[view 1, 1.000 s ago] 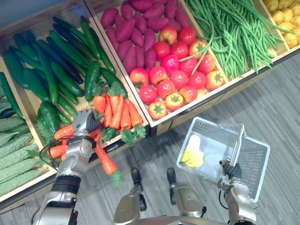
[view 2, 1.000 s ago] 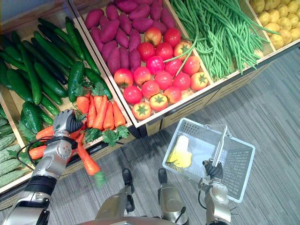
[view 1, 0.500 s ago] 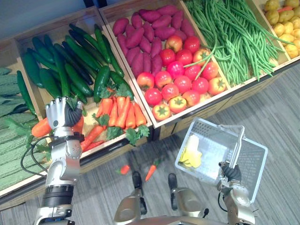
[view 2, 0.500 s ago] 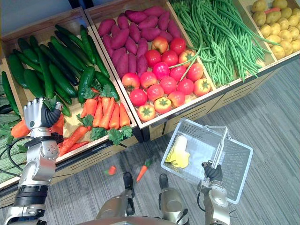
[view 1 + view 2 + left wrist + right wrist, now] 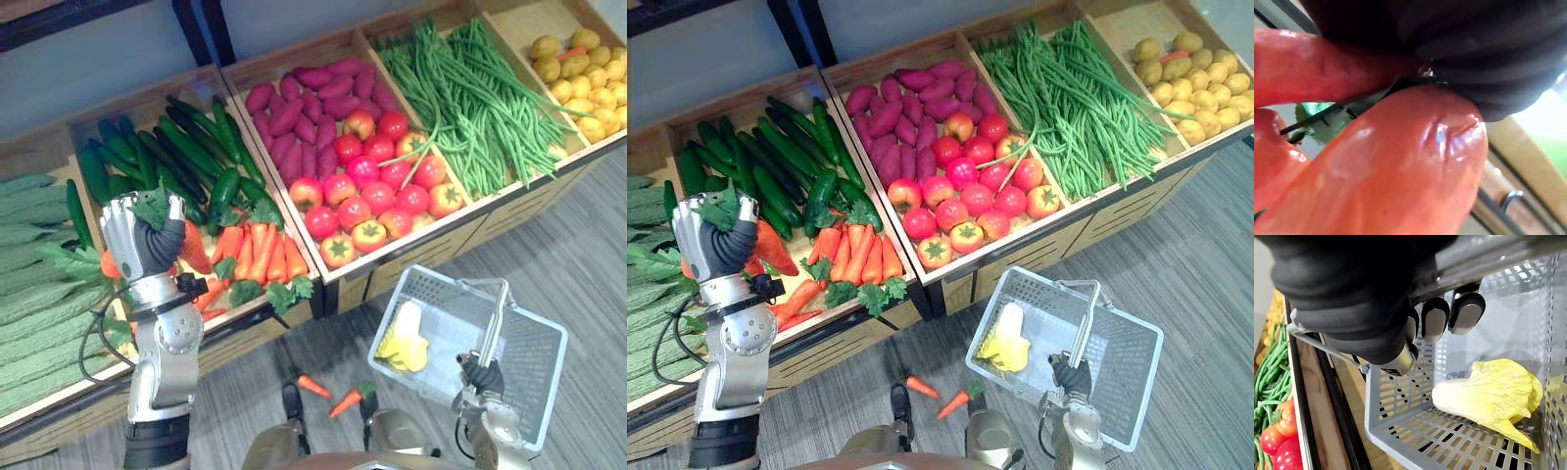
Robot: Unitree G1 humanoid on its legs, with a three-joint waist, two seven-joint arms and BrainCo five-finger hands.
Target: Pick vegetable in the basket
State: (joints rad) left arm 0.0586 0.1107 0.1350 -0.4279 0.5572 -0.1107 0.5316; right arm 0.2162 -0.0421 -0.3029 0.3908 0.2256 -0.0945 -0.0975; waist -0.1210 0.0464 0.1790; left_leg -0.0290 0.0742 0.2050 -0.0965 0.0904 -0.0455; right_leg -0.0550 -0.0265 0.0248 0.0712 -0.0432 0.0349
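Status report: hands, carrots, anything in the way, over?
Left hand shut on carrots, raised above carrot bin. Right hand shut on basket handle; napa cabbage in basket. Two loose carrots on floor.

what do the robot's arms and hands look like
The left arm and right arm are silver-grey, in rounded segments. The left hand and right hand have silver fingers with dark tips, and a dark ribbed cover wraps the base of each thumb.

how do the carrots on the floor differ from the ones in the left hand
The floor carrots lie loose on the floor; the held carrots are clamped in the raised left hand. The floor carrots lie apart; the held carrots are bunched. Both are orange, leafy, outside the basket.
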